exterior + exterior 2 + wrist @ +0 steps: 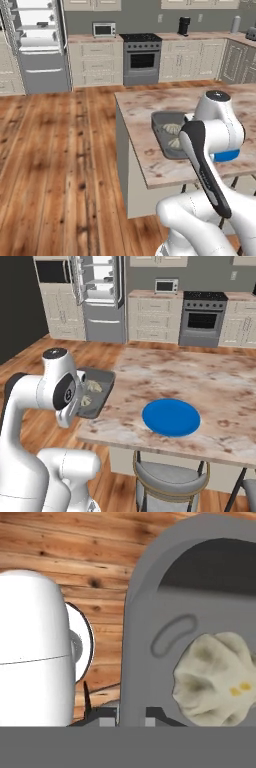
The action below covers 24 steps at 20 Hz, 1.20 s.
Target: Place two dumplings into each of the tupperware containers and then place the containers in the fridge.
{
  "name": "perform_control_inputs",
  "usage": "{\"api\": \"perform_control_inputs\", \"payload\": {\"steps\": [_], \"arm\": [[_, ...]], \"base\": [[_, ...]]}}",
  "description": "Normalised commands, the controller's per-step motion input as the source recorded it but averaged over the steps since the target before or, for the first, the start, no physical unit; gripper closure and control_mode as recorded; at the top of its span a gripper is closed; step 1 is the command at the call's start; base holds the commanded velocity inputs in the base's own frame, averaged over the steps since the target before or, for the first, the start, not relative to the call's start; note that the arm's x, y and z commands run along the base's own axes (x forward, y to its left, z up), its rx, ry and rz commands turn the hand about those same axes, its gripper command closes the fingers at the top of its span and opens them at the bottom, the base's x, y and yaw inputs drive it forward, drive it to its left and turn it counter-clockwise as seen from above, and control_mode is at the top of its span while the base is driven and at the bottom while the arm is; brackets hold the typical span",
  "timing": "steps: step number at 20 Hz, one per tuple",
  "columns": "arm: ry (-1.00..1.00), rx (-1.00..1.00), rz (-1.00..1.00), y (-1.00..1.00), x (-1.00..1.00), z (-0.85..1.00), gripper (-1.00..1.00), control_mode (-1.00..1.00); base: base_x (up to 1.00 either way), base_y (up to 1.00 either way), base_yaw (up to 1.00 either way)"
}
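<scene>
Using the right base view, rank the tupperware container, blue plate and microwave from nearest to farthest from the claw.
1. Tupperware container, at the counter's left edge, in the shut claw.
2. Blue plate, to its right on the counter.
3. Microwave, on the far back counter.

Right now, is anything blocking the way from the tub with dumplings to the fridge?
Nothing visible does. The tupperware container sits at the island's edge, the fridge stands open across the room, and bare wooden floor lies between.

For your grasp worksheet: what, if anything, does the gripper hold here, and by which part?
The gripper is shut on the rim at one end of a tupperware container with dumplings inside.
</scene>
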Motion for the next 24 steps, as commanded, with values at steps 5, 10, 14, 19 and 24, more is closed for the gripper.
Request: {"api": "perform_control_inputs", "payload": {"steps": [5, 10, 14, 19, 24], "arm": [[0.0, 0.0, 0.0, 0.0, 0.0, 0.0, 1.0, 1.0], [0.0, 0.0, 0.0, 0.0, 0.0, 0.0, 1.0, 1.0], [0.0, 0.0, 0.0, 0.0, 0.0, 0.0, 1.0, 1.0], [0.0, 0.0, 0.0, 0.0, 0.0, 0.0, 1.0, 1.0], [0.0, 0.0, 0.0, 0.0, 0.0, 0.0, 1.0, 1.0]], "base": [[-0.46, 1.0, 0.11], [-0.05, 1.0, 0.06], [0.2, 1.0, 0.01], [0.76, 0.97, 0.0], [1.0, 0.52, -0.01]]}}
